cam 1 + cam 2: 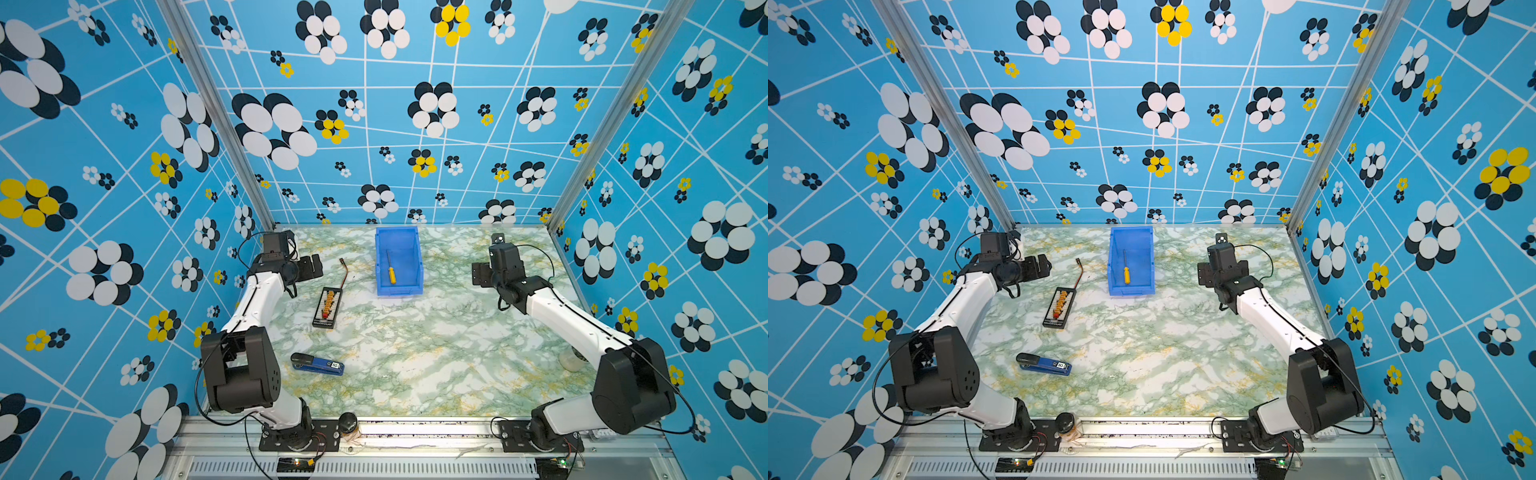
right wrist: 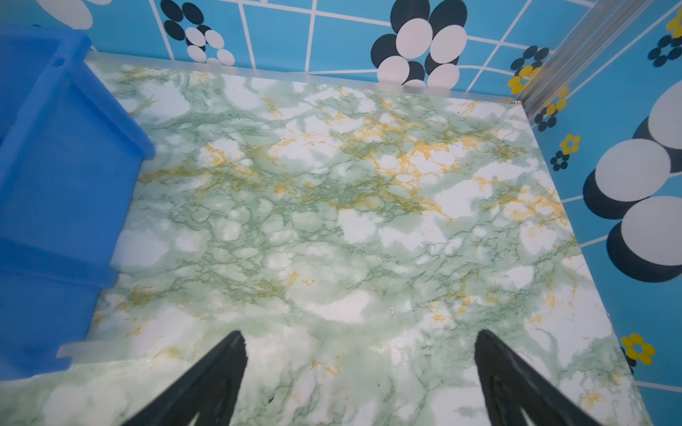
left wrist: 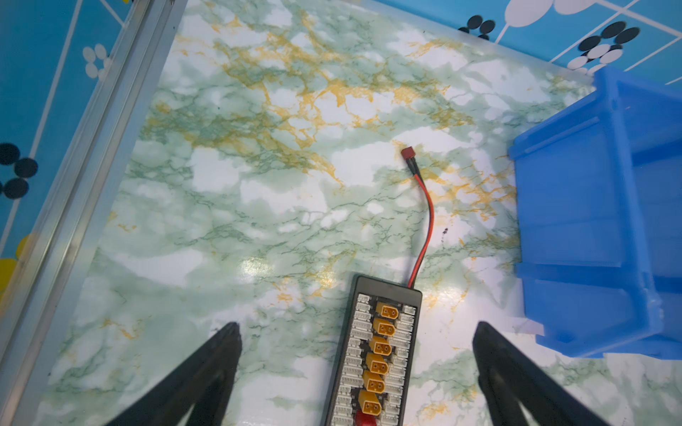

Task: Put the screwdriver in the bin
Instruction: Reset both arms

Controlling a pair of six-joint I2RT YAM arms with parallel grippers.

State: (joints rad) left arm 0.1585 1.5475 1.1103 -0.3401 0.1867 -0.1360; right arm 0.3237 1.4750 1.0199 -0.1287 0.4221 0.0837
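Nearest us we see a dark-blue stapler (image 1: pixel 318 365) on the counter (image 1: pixel 415 353). Farther back, our left fingers (image 3: pixel 210 369) and right fingers (image 2: pixel 217 372) stand wide apart, empty. Beyond, the slim screwdriver (image 1: pixel 391 268), with its yellow handle and thin silver shaft, lies inside the blue bin (image 1: pixel 399 290).

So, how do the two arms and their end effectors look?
The left arm and right arm have white shells, black joint housings and thin black cables. The left end effector and right end effector each have two black tapered fingers.
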